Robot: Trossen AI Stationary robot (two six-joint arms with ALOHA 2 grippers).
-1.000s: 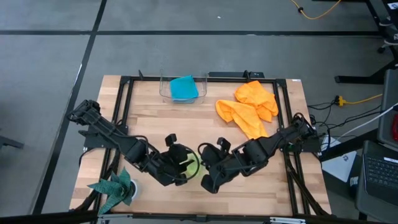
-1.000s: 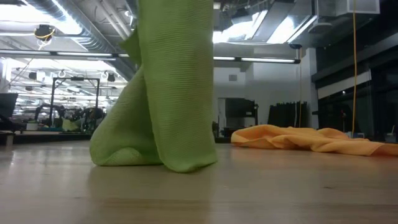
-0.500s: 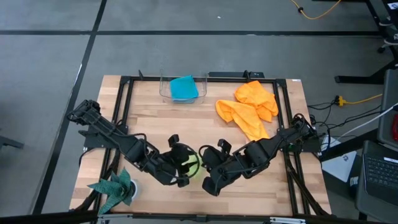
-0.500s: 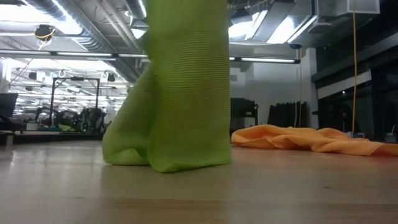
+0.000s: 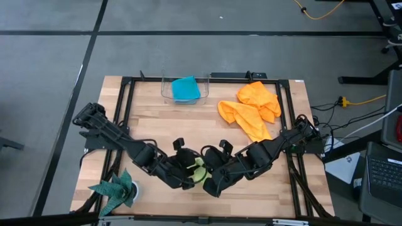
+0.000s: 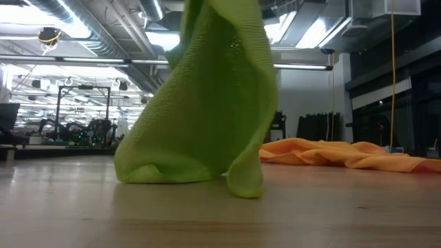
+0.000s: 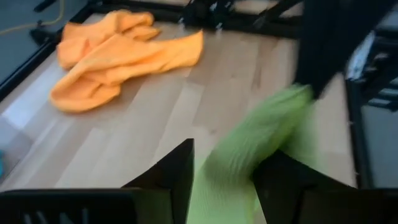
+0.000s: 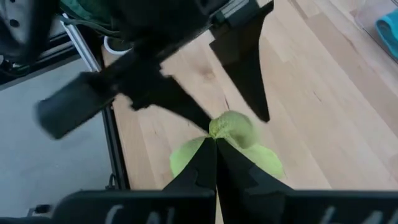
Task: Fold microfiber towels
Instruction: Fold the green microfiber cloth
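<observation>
Lime-green towel [image 6: 207,110], fine ribbed weave. One orange towel [image 5: 251,108], bright, plain. Turquoise-blue towel [image 5: 186,88] in a clear bin [image 5: 165,91]. Dark teal-green plant [image 5: 113,190], spiky-edged. Table [image 5: 157,122]: pale wood planks, black frame. Arms and grippers black: left gripper [image 5: 191,179], right gripper [image 5: 207,182]. Floor [image 5: 50,63] grey, dark lines.

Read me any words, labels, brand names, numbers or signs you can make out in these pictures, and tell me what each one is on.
None can be read.
The lime-green towel, the orange towel, the turquoise-blue towel and the wooden table carry no print that shows.
The laptop at the high view's right edge has keys, too small to read.
The room behind the table in the low view shows no legible sign.
</observation>
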